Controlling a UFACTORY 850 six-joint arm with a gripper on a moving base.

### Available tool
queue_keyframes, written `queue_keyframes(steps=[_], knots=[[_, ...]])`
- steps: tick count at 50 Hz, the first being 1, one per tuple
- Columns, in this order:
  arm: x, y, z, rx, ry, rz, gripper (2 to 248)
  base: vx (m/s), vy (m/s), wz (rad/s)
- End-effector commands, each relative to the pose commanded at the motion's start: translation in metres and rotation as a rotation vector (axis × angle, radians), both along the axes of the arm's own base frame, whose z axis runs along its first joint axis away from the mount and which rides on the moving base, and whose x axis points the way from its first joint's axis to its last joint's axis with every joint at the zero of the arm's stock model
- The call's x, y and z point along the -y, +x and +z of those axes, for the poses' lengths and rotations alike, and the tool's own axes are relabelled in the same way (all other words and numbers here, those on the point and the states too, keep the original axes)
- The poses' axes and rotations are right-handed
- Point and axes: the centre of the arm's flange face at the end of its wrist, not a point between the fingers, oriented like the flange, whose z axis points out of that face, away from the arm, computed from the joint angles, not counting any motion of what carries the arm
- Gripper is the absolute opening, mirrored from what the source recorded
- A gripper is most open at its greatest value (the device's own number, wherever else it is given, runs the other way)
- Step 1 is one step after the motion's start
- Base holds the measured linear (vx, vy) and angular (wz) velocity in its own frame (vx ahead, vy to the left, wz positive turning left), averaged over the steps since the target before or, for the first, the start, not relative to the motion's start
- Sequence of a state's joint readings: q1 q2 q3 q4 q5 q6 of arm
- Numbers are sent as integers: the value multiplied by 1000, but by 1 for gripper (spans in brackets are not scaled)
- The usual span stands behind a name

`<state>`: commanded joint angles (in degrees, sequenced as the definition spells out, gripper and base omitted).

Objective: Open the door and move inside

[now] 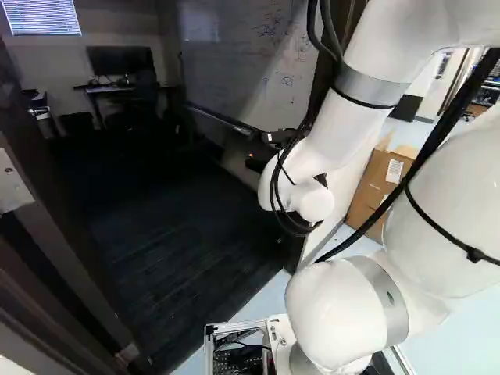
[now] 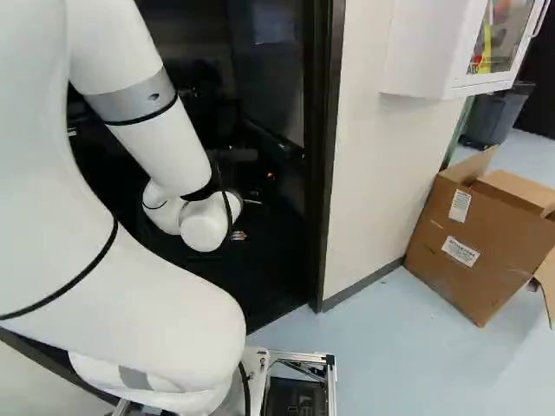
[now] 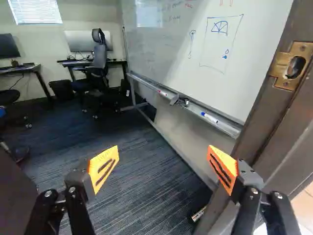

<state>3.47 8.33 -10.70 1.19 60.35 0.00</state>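
Note:
The doorway stands open onto a dark room; its brown frame [image 2: 325,156] rises right of my arm in the right base view. A dark door panel [image 1: 39,156] stands swung inward at the left of the left base view. My gripper [image 1: 258,156] is small and dark there, at the opening near the whiteboard. In the wrist view the gripper [image 3: 163,166] is open, its orange pads wide apart with nothing between them. The frame's brass strike plate [image 3: 293,66] is ahead and to one side, beyond one finger. A dark panel [image 3: 14,196] shows beside the other finger.
Inside, a whiteboard [image 3: 195,54] with a marker tray [image 3: 215,120] lines one side. An office chair [image 3: 98,63] and desks stand at the back on dark carpet [image 3: 132,181]. Outside, a cardboard box [image 2: 477,238] sits by the wall, below a white cabinet [image 2: 425,52].

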Motion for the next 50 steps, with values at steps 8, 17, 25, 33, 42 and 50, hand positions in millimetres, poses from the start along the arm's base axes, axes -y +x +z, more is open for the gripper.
queue_keyframes(steps=[8,17,25,33,42,50], knots=[[0,0,0,0,0,0,247,-2,33,154],[0,0,0,0,0,0,247,-1,41,190],[0,0,0,0,0,0,247,15,78,392],[0,0,0,0,0,0,247,61,69,325],[0,0,0,0,0,0,247,65,60,289],[0,0,0,0,0,0,247,68,59,284]])
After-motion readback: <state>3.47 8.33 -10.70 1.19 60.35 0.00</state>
